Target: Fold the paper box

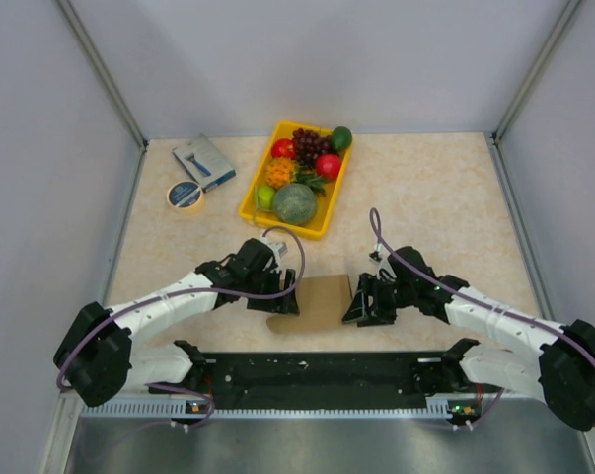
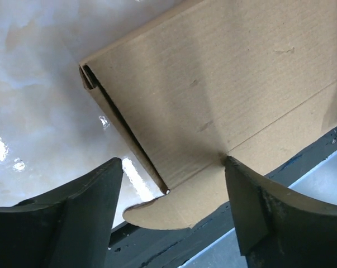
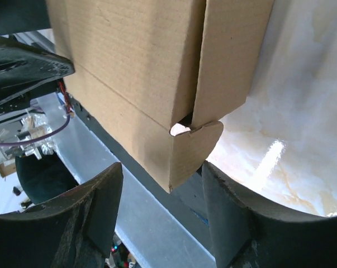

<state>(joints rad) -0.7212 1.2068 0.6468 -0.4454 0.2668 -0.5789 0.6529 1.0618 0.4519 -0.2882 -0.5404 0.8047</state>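
Note:
The paper box, plain brown cardboard and partly folded, lies near the table's front edge between my two grippers. My left gripper is at its left end. In the left wrist view the paper box fills the upper right and a rounded tab pokes between the spread fingers; the gripper is open. My right gripper is at the right end. In the right wrist view a folded corner of the paper box with a small tab hangs between the fingers, a gap showing on the left side; the gripper is open.
A yellow tray of fruit stands at the back centre. A small blue-grey box and a tape roll lie at the back left. The black base rail runs just in front of the box. Grey walls enclose the table.

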